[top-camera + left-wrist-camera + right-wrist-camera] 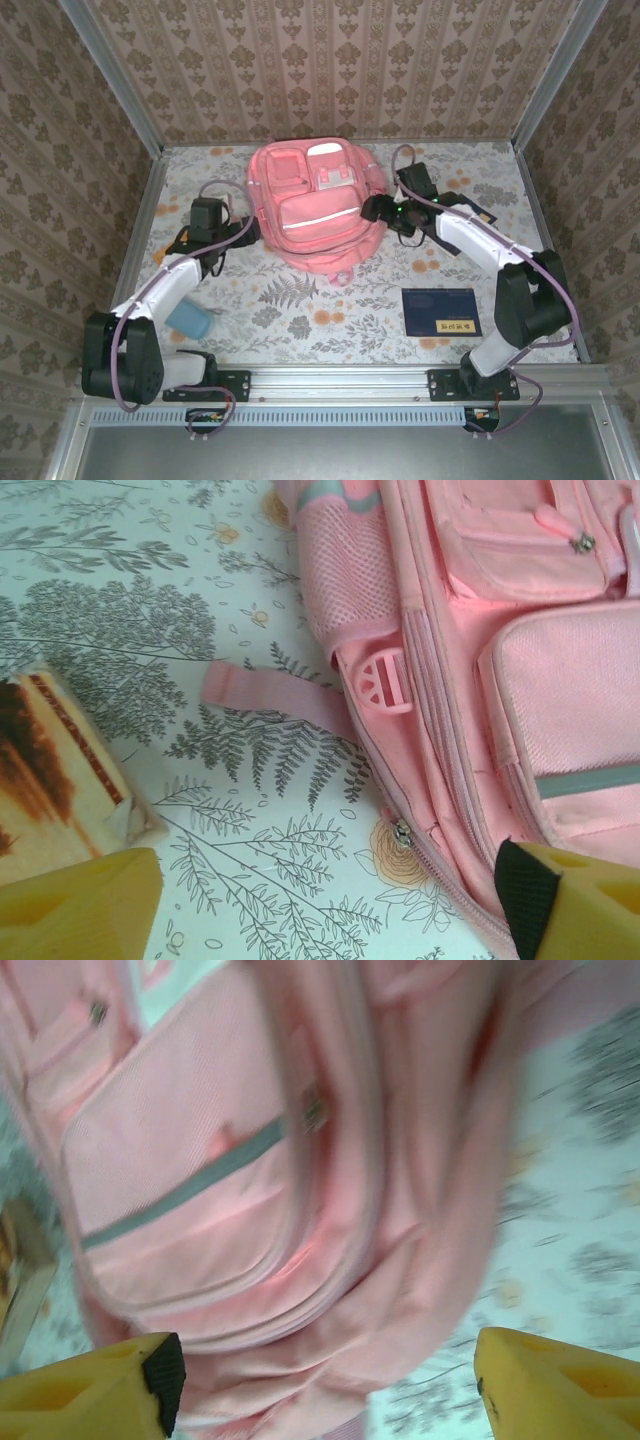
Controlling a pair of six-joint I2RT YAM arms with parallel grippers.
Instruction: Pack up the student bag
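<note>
Closest to the lens are the yellow fingers. The left end effector (330, 880) has them spread wide, with nothing between them but bench and the bag's edge. The right end effector (328, 1375) is spread too. The bag's bulging front sits just past the gap, not pinched as far as I can see.

The student bag (315, 205) lies front-up toward the far middle of the bench (300, 300), with an arm at each side. My read is that the job right now is getting it open. I'd let the right side pin the fabric while the left goes for the zip pull (402, 835) low on the side seam. Pull along the zip line, not upward, or the whole bag just drags.

That zip looks closed and the mesh side pocket (345, 570) looks flat. I can't tell what's inside the rest. Waiting outside are the dark-blue booklet (441, 312) near the right base and a smaller light-blue thing (188, 319) by the left arm.
</note>
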